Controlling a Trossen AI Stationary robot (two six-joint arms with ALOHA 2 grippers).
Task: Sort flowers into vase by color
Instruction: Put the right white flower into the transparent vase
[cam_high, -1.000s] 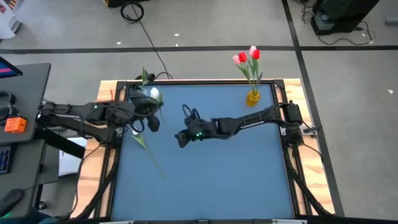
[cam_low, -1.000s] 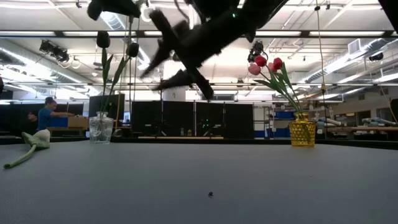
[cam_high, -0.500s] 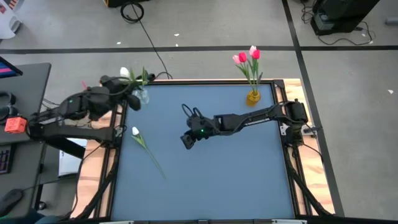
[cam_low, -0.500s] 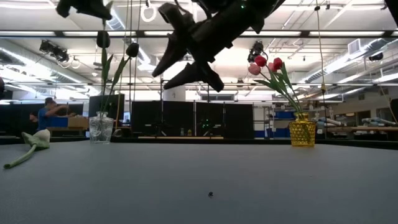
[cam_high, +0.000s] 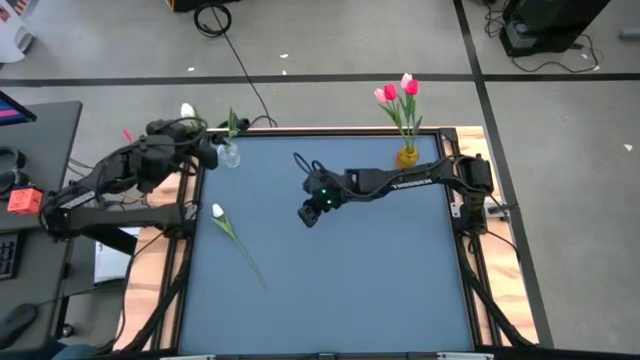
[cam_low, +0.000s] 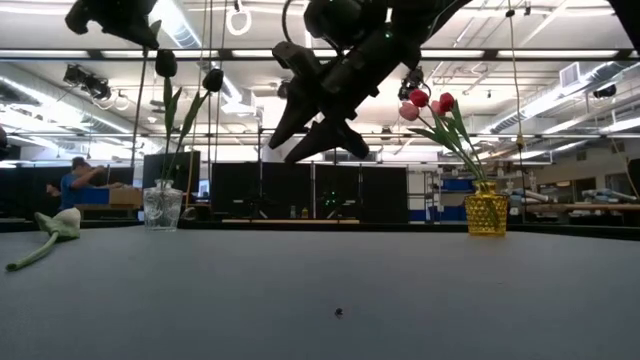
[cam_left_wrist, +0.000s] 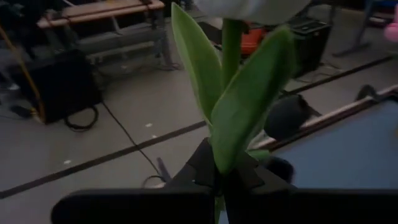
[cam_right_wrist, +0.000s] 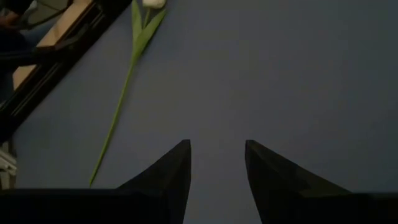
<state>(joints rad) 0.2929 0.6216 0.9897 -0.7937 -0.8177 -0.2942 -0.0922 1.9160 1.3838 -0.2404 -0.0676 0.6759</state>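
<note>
My left gripper (cam_high: 203, 152) is shut on a white tulip (cam_left_wrist: 231, 93) near the table's far left corner, beside a clear glass vase (cam_high: 230, 156) that holds dark tulips (cam_low: 166, 62). The held tulip's white head (cam_high: 187, 110) shows past the table's edge. A second white tulip (cam_high: 217, 211) lies flat on the blue table (cam_high: 350, 280), its stem running toward the near edge. My right gripper (cam_high: 308, 214) hangs open above the table's middle, with nothing between its fingers (cam_right_wrist: 174, 171). A yellow vase (cam_high: 407, 155) at the far edge holds red and pink tulips (cam_high: 398, 92). My left gripper pinches the white tulip's green stem (cam_left_wrist: 219, 185) just below its two leaves, between the two fingers. The fingers lie across the stem. Leaves and head rise past the fingertips, and the tulip is lifted clear of the table.
The table's wooden frame (cam_high: 180, 230) runs along both sides. A desk (cam_high: 30, 130) stands left of the table, and cables (cam_high: 215, 18) lie on the floor behind it. A person (cam_low: 72, 185) shows far back in the room.
My left gripper, still shut on the white tulip, has swung from over the glass vase toward the table's far left corner, so the head now shows beyond the edge. My right gripper has shifted a little toward the right and far side and has turned.
</note>
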